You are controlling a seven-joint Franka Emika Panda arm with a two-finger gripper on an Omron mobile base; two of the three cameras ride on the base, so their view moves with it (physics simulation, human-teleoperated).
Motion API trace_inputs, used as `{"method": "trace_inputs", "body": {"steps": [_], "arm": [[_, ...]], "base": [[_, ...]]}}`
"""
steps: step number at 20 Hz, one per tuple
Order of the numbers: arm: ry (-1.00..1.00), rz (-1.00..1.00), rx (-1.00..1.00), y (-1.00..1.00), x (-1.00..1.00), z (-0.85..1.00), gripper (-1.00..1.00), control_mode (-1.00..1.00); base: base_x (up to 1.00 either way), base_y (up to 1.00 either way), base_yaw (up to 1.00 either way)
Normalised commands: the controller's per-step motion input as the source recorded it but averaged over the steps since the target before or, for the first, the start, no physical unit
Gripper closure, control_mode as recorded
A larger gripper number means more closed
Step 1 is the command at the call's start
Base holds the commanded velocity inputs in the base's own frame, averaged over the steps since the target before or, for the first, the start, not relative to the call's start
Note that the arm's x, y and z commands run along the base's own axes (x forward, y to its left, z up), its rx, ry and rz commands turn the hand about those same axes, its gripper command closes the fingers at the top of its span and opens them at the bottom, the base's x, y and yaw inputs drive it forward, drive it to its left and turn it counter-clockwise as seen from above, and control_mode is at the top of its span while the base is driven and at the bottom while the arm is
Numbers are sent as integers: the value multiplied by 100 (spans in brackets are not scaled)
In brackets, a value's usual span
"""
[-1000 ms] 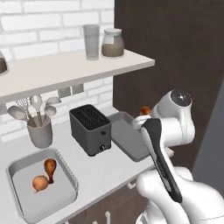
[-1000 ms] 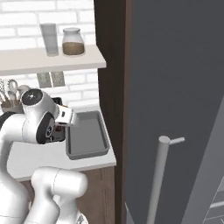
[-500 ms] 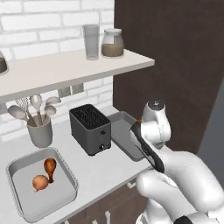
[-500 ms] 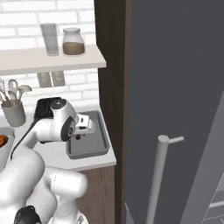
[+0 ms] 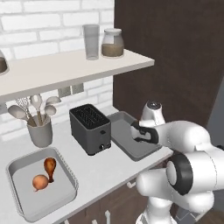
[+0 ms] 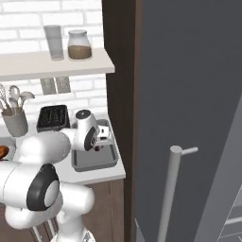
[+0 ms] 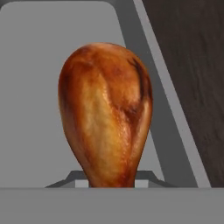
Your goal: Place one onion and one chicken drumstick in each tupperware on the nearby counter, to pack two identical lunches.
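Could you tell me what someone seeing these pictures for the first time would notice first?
First, the glossy brown drumstick held in the shut pincer, looming large in the hand view over the right-hand grey tray beside the black toaster. Next, the left tray, already holding an onion and another drumstick close together on the pale counter.

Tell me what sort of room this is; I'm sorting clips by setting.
A rendered home kitchen, most likely: a black toaster and a utensil crock stand on the counter, with jars on a wall shelf against white brick.
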Motion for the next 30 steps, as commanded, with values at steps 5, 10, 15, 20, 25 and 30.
{"method": "trace_inputs", "body": {"steps": [5,10,15,20,25,30], "arm": [[5,0,-2,0,62,-52,100,-100],[2,0,-3,0,26,-47,100,-100],[3,0,-2,0,29,-38,100,-100],[1,0,0,3,16,-14,-100,-100],[0,0,0,0,0,14,-100,-100],[-2,0,0,0,-16,47,-100,-100]], "base": [[0,0,0],[0,0,0],[0,0,0],[0,0,0],[0,0,0],[0,0,0]]}}
